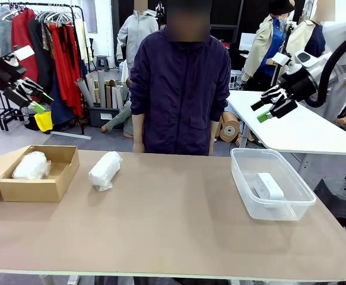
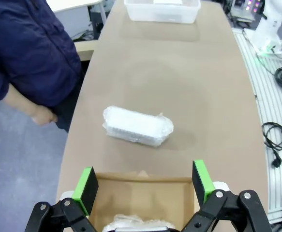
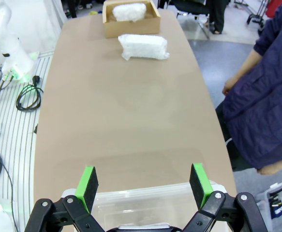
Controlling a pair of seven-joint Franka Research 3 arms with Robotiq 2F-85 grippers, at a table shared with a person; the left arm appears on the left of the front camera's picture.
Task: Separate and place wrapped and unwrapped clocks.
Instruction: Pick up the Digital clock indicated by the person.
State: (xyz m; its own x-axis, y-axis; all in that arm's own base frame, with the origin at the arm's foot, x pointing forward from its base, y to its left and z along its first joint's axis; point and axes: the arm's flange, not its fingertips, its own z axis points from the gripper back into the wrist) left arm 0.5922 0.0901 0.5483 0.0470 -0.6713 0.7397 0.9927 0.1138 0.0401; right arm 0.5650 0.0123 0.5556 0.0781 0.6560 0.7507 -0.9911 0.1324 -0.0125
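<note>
Front view, we see wrapped clock (image 1: 31, 165) in box (image 1: 53, 185) left, second bundle (image 1: 105, 170) beside, bare clock (image 1: 269, 186) in bin (image 1: 273, 212) right, left gripper (image 1: 45, 102), right gripper (image 1: 257, 112) jaws apart.

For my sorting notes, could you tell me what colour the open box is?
The cardboard box is plain brown, clearest in the front view.

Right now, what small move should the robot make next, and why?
Probably lower the open left gripper toward the wrapped bundle lying loose beside the cardboard box: the other bundle is already inside, the bare clock in the clear bin.
</note>
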